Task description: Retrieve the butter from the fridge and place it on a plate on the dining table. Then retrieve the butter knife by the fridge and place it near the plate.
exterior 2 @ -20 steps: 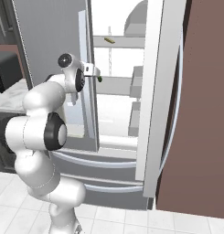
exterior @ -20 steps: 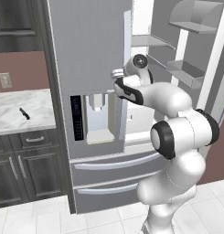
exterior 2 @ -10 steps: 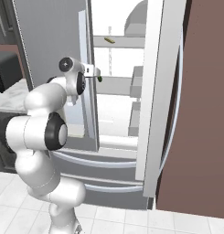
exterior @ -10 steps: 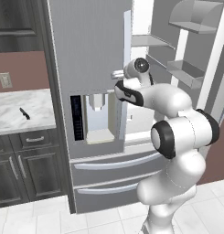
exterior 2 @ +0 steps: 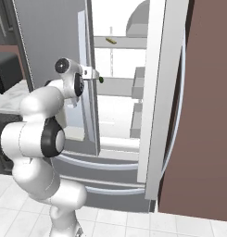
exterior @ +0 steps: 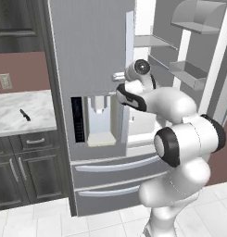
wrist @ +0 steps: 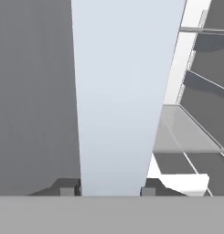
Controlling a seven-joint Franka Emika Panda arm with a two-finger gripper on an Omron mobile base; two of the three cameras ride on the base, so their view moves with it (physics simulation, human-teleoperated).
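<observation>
A: Where's the gripper (exterior 2: pixel 92 73), and what is it doing?
B: At the left fridge door's free edge, about upper-shelf height. In the hand view the two dark fingertips (wrist: pixel 66 191) sit either side of a pale vertical slab, most likely the door's long handle or its edge. So: spread around it. Whether the pads actually bear on it, I cannot tell.

A: State of the fridge (exterior: pixel 91 55)?
B: Right door swung wide, bins visible on its inner face. Left door with the water dispenser (exterior: pixel 102 121) looks only slightly ajar, if at all.

A: The butter (exterior 2: pixel 111 40)?
B: A small pale yellow stick on the upper shelf, near its front edge, well above the hand. A small dark green item (exterior 2: pixel 101 79) sits just past the gripper, on a lower shelf (not ours).

A: Butter knife (exterior: pixel 25 115)?
B: On the marble counter (exterior: pixel 13 115) left of the fridge, toward its front edge, untouched.

A: Risks?
B: Judgement only: with the door this close to the wrist, a reach inward could clip the elbow on the door edge. If the fingers ride loosely on the slab, they may slip off during a pull. A later reach might also brush the green item.
</observation>
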